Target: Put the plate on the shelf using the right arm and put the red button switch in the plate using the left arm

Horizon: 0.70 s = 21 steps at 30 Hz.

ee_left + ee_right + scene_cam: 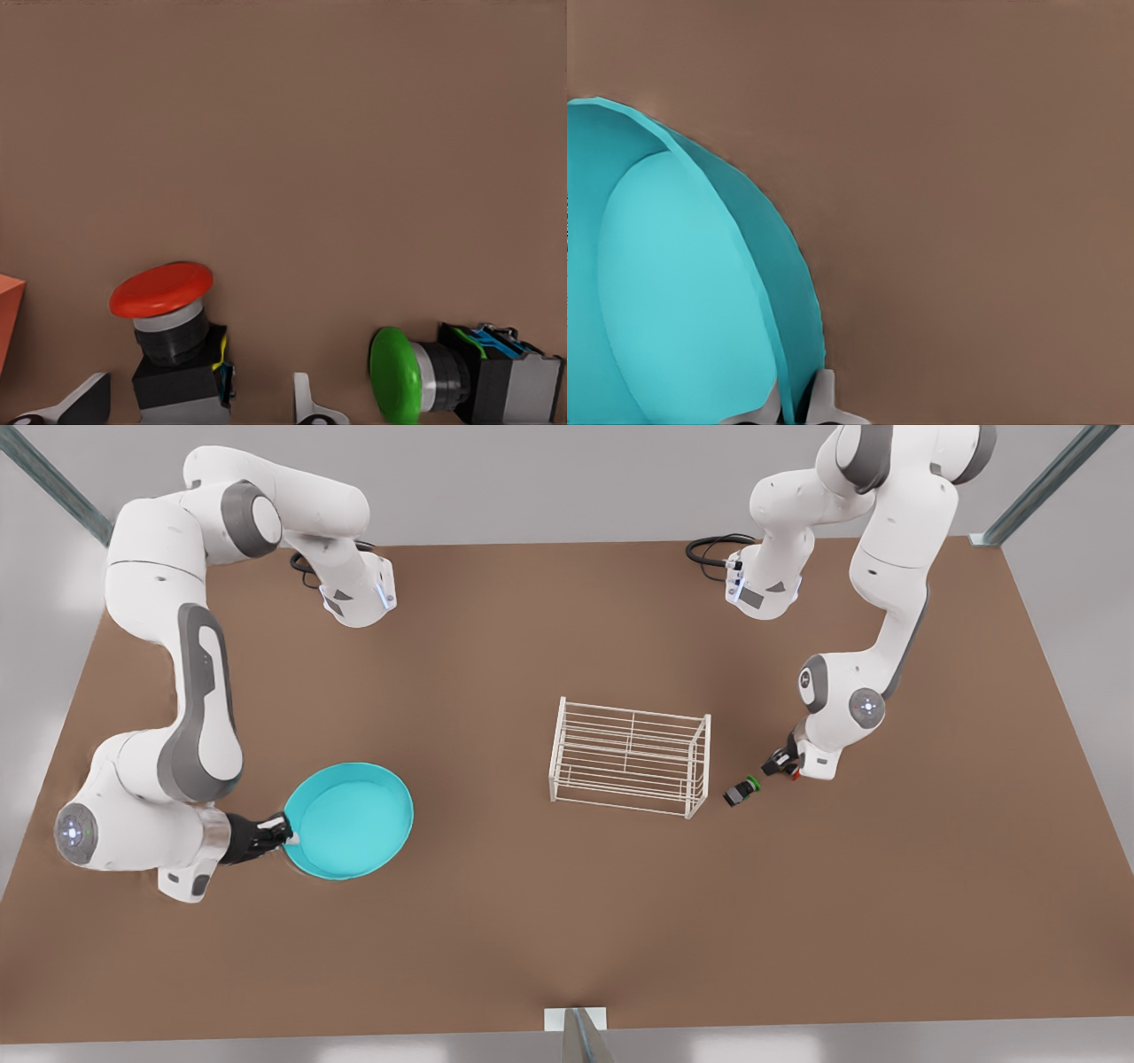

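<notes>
The turquoise plate (350, 821) lies on the brown table at the front view's left. My right gripper (282, 833) is shut on its near rim, and the fingertips (824, 398) pinch the rim wall of the plate (673, 292). The white wire shelf (631, 755) stands mid-table. At the front view's right, my left gripper (781, 763) hangs low over the red button switch (796, 775). The left gripper (197, 409) is open, one finger (84, 403) on each side of the red button switch (168, 332), clear of its black body.
A green-capped switch (443, 376) lies on its side beside the red one, between it and the shelf (742, 791). An orange cube's corner (7, 310) shows on the red switch's other side. Open brown table (567, 921) stretches in front.
</notes>
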Motion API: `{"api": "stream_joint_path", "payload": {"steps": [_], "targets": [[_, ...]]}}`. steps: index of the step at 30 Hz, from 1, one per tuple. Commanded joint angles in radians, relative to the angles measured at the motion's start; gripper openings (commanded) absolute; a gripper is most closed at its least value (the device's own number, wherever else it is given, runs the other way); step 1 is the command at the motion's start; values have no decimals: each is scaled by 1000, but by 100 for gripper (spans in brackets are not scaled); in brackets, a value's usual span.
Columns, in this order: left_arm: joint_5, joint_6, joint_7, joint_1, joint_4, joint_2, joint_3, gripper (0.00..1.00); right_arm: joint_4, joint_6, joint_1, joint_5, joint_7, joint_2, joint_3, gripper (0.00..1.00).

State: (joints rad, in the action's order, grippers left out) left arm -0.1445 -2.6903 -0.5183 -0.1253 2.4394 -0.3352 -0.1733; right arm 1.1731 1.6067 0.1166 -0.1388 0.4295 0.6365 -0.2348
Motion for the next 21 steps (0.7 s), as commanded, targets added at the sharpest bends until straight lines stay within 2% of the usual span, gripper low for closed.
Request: {"api": "stream_joint_path", "payload": {"steps": [1,3,5,6,8,12,15,17,18,19,21], "targets": [[3,-23,-40,1,0,1,0,100,-3,-59,-112,28,-508,-8,0,25],[5,-23,-37,1,1,1,0,100,-4,-48,-206,28,-620,-8,2,25],[5,-23,-35,1,1,1,0,93,0,-60,-270,62,-664,-43,-6,25],[5,-23,-32,1,7,-1,2,93,10,-64,-330,102,-739,-58,-8,25],[6,-23,-29,0,9,-4,2,93,10,-71,-342,107,-876,-64,-66,25],[26,-25,-29,0,23,-2,5,94,13,-90,-475,150,-1094,-100,-69,25],[26,-23,-31,0,23,-2,5,68,13,-71,-538,151,-1218,-95,-67,25],[26,-23,-32,1,23,-2,5,58,13,-28,-584,151,-1310,-93,-66,25],[26,-23,-32,1,23,-2,5,47,8,-4,-604,150,-1431,-78,-64,24],[26,-23,-32,1,23,-2,5,44,10,28,-614,146,-1496,-75,-66,24],[26,-23,-32,1,23,-1,5,25,7,107,-634,146,-1597,-52,-64,24]]}}
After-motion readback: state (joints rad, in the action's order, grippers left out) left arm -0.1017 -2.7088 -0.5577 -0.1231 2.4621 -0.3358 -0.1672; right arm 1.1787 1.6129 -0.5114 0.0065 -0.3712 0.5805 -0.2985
